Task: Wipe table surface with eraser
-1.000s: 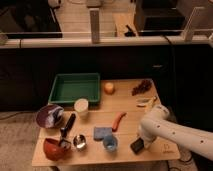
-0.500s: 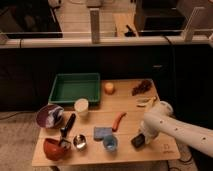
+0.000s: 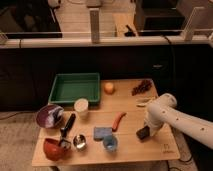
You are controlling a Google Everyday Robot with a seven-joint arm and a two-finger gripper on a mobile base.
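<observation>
Several things could go wrong, mostly because the free patch is small. The small flat black rectangular eraser [image 3: 142,134] lies on the light tan plank-lined wooden worktop [image 3: 135,150] near its front right corner. The end effector [image 3: 146,129] of the white robot arm [image 3: 170,117] sits directly over it. The end effector is clenched on the block, not only resting above it. If the hold is loose, downward pressure during a stroke would likely squirt the eraser out sideways.

A wipe to the left would soon meet the slim red-orange curved vegetable [image 3: 118,121], the small blue plastic cup [image 3: 110,145] and the flat blue rectangular sponge [image 3: 101,132]. The cup seems easiest to tip over. A wipe forward or to the right could run off the edge nearby. The arm's thick forearm also passes close to a pale elongated item [image 3: 144,102], and the bunch of dark purple grapes [image 3: 142,87] lies farther back. Swinging wide could therefore drag one of them.

The wood looks dry and matte, so the eraser should slide with moderate friction. Farther left stand a rectangular green plastic tray [image 3: 74,75] and a white paper cup [image 3: 81,106]. A dark wall topped by a pale rail stands behind the worktop, and greyish carpet lies below it.
</observation>
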